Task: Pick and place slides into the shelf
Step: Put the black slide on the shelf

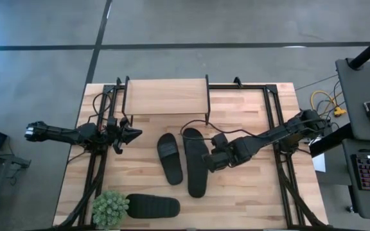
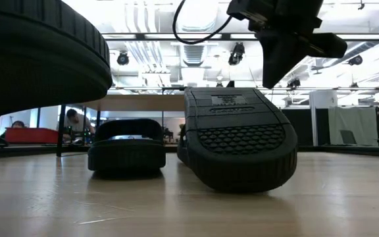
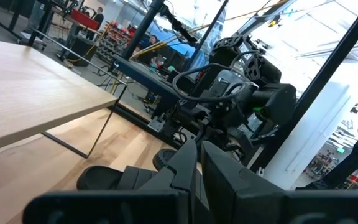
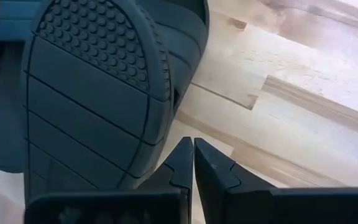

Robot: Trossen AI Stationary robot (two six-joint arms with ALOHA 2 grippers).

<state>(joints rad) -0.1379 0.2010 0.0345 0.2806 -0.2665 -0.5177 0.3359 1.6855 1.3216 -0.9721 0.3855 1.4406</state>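
Three black slides show. One lies strap up (image 1: 170,157) (image 2: 126,146). Right beside it, a second one lies sole up (image 1: 195,162) (image 2: 237,135) (image 4: 86,93), tread showing. A third (image 1: 153,206) lies near the table's near edge and looms at the low view's edge (image 2: 31,52). The wooden shelf (image 1: 166,96) (image 3: 30,93) stands on thin black legs at the far edge. My right gripper (image 1: 209,160) (image 4: 193,146) is shut, just right of the sole-up slide. My left gripper (image 1: 135,134) (image 3: 199,152) is shut and hovers by the shelf's left front corner. My right gripper's shut fingers (image 4: 182,155) point down right beside the right edge of the sole-up slide's sole (image 4: 163,134). They do not touch it. In the low view the fingertips (image 2: 273,79) hang just over that slide's upper edge.
A small green potted plant (image 1: 111,206) stands at the near left corner, touching the third slide's end. Black frame rails (image 1: 278,128) run along both sides of the table. Bare wood (image 1: 249,199) lies at the near right. People show far off in the room.
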